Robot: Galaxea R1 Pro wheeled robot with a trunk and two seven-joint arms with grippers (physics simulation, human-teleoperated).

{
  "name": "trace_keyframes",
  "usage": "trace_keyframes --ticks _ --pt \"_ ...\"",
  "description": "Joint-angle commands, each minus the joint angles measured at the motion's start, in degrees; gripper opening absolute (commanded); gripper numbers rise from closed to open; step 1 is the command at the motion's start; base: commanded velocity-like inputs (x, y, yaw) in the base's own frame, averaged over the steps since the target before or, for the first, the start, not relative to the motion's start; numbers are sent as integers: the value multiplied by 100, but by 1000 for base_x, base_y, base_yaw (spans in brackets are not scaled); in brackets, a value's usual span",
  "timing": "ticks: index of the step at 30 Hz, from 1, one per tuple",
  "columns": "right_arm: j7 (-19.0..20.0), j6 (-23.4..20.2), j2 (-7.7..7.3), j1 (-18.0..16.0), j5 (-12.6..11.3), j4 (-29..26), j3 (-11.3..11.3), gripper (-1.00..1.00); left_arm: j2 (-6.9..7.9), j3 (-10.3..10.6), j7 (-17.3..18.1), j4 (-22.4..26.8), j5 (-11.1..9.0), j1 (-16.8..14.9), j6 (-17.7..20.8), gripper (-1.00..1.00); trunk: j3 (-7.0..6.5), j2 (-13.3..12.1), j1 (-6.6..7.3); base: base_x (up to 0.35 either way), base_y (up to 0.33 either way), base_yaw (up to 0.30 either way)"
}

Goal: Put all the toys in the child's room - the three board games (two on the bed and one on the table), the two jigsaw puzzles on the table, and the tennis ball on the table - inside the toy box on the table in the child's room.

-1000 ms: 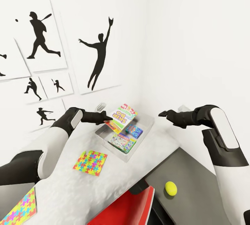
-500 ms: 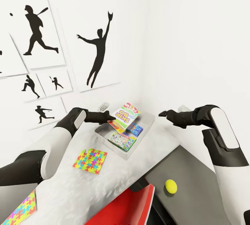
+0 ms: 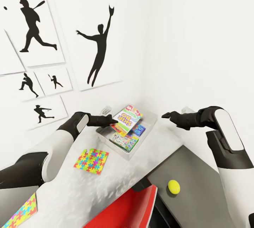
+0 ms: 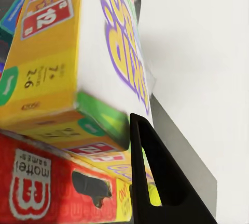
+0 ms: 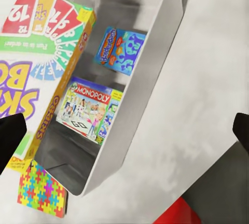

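Observation:
My left gripper [image 3: 112, 121] is shut on the edge of a board game with a white, red and green swirl cover [image 3: 127, 117]. It holds the game tilted above the pale grey toy box [image 3: 150, 126] at the table's far corner. In the left wrist view one dark finger [image 4: 155, 182] presses against this game [image 4: 78, 52]. A small blue board game [image 3: 138, 129] and a cartoon-covered one [image 3: 123, 140] lie flat inside the box. One jigsaw puzzle [image 3: 91, 161] lies on the pale table top [image 3: 116, 182], another [image 3: 21, 212] near its front left edge. The tennis ball [image 3: 173, 186] rests on the dark lower section. My right gripper [image 3: 165, 116] hovers open to the right of the box.
A red chair [image 3: 130, 210] stands under the table's front edge. White walls meet in a corner right behind the toy box, with black baseball silhouette pictures [image 3: 98, 51] on the left wall. The right wrist view looks down on the box wall [image 5: 150, 94] and the held game [image 5: 41, 52].
The head camera has swung slightly, so the wall pictures sit further left. My left gripper has carried the swirl-cover game a little further over the toy box and flatter. The right arm has stayed put.

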State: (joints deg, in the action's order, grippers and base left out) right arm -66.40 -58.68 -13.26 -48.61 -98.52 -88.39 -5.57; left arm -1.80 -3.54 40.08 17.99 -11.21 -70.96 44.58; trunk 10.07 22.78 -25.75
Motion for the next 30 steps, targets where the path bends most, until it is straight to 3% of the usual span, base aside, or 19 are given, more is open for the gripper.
trace_keyframes --ticks 1,11,30 --pt "-57 -38 -6 -8 -45 -3 -5 100 -4 -36 8 -5 3 -6 24 -100 22 13 -3 0 0 0" --pt "-57 -38 -10 -8 -44 -3 -14 100 -153 -19 4 -15 23 -6 -10 -100 116 13 -3 0 0 0" --pt "-57 -47 -19 -8 -53 -3 -14 100 -180 1 0 -70 54 -6 -187 -100 295 13 -3 0 0 0"
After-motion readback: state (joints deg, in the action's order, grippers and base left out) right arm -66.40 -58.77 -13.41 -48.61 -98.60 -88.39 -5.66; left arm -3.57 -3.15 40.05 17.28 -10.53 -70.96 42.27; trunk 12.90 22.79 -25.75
